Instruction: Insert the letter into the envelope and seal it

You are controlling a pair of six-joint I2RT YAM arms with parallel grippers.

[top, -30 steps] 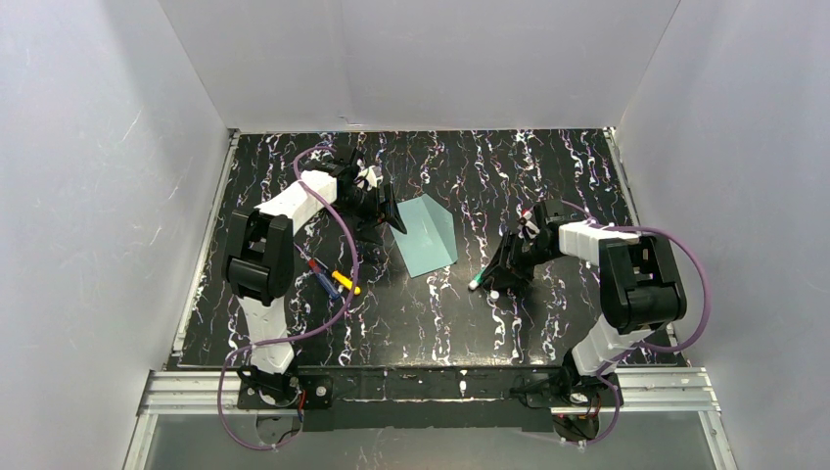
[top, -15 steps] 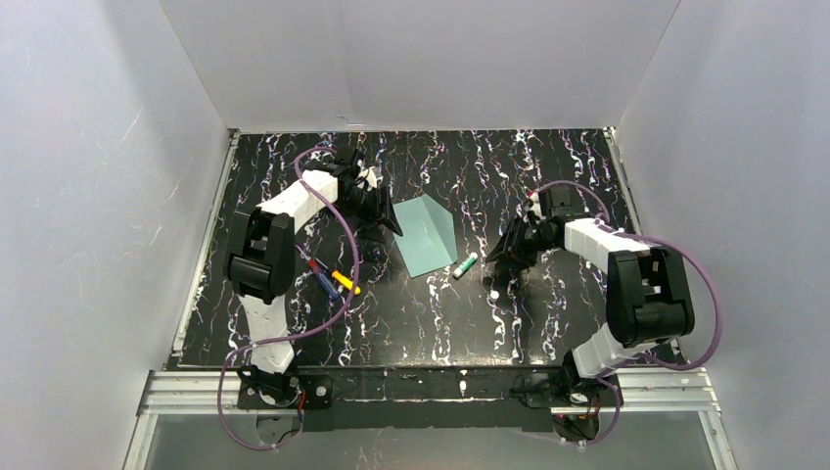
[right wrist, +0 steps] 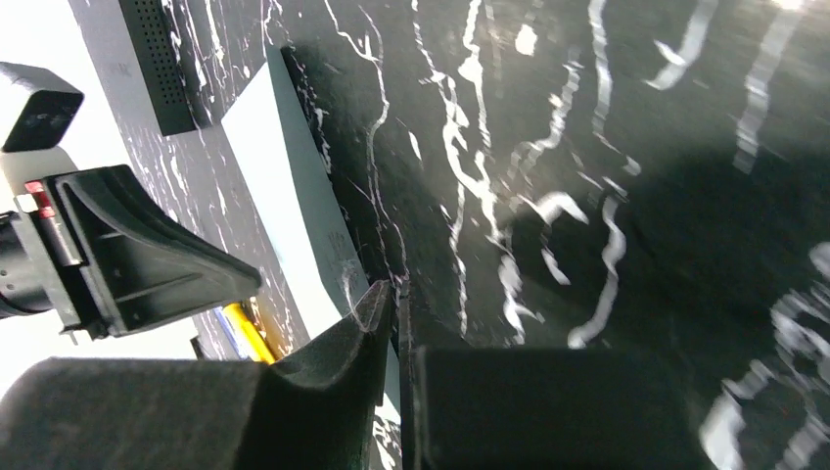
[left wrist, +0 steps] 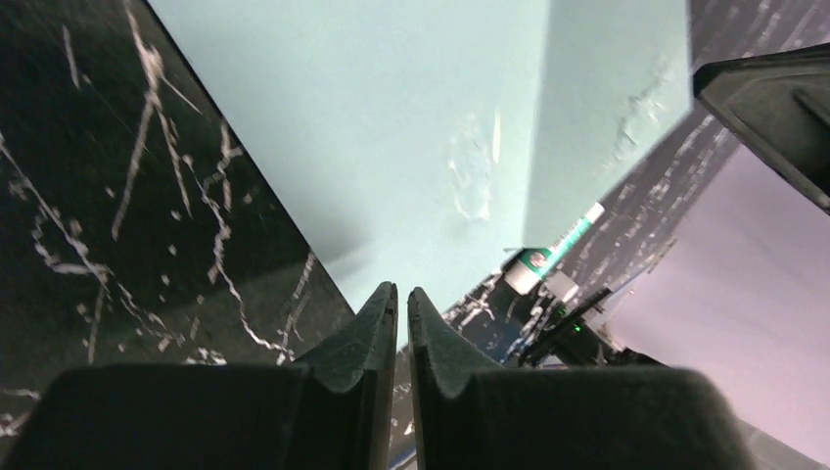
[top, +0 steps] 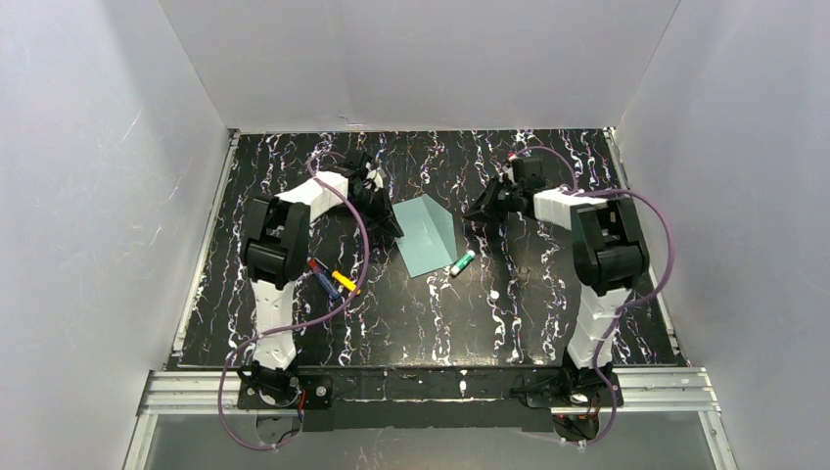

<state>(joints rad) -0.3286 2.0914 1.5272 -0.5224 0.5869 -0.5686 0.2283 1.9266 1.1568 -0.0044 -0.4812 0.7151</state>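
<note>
The teal envelope lies flat in the middle of the black marbled table, with its flap open to the right. The letter is out of view. My left gripper sits at the envelope's left edge; in the left wrist view its jaws are shut with nothing between them, pointing over the envelope. My right gripper hovers just off the envelope's far right corner. It is shut and empty, with the envelope beside it.
A white and green glue stick lies on the table at the envelope's near right corner, also seen as the glue stick from the left wrist. Several coloured pens lie left of centre. White walls enclose the table.
The right gripper let go of the glue stick, which now lies by the envelope, then swung back toward the far side and closed. The left gripper closed and shifted slightly.
</note>
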